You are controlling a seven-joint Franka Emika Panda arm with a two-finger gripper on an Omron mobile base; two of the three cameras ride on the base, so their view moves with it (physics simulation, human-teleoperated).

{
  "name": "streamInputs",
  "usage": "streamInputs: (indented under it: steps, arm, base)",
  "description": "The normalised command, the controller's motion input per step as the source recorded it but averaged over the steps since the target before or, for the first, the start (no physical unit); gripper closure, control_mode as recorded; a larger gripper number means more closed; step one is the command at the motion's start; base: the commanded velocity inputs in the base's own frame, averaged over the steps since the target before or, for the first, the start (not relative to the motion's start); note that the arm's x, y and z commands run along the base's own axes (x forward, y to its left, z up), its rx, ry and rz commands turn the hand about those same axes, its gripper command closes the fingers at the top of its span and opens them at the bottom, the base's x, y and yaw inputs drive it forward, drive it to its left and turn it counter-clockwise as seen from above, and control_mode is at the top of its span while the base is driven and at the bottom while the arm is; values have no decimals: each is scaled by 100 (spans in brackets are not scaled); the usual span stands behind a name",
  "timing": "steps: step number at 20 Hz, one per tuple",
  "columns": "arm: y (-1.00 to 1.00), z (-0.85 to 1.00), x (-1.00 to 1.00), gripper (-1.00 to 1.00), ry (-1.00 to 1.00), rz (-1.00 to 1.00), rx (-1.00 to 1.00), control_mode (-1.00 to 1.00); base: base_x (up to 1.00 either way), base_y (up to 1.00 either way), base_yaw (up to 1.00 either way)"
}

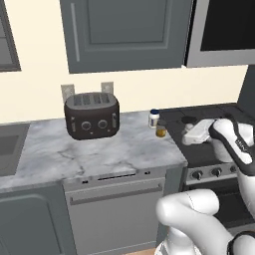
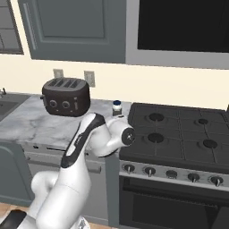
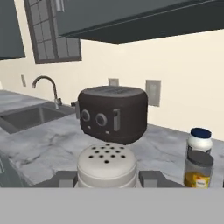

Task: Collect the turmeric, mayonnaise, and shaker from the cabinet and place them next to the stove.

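In the hand view the shaker (image 3: 107, 165), a pale cylinder with a perforated cap, stands upright between my fingertips, and my gripper (image 3: 107, 177) is shut on it. From the left base view the gripper (image 1: 187, 136) hovers low over the left part of the stove (image 1: 211, 158). The mayonnaise (image 1: 154, 118) (image 3: 200, 141) and the turmeric (image 1: 161, 129) (image 3: 198, 170) stand together on the marble counter (image 1: 99, 152) just left of the stove, ahead and to the right of the shaker in the hand view. The mayonnaise (image 2: 117, 106) peeks out above my arm. The cabinet (image 1: 124, 35) hangs above with its doors closed.
A black four-slot toaster (image 1: 92, 115) (image 3: 113, 113) sits on the counter near the wall. A sink (image 3: 30, 116) with a curved faucet (image 3: 46, 87) lies further left. The cooktop (image 2: 179, 129) has round burners and knobs along its front.
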Motion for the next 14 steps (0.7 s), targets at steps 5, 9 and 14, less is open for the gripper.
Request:
streamInputs:
  steps: [5,9,14]
  arm:
    - [-1,-36,39,100,1,9,-8,-100]
    - [-3,-32,36,100,3,11,-4,-100]
    - [-2,-31,41,100,3,14,0,-100]
  base:
    - [0,0,0]
    - [0,0,0]
    - [0,0,0]
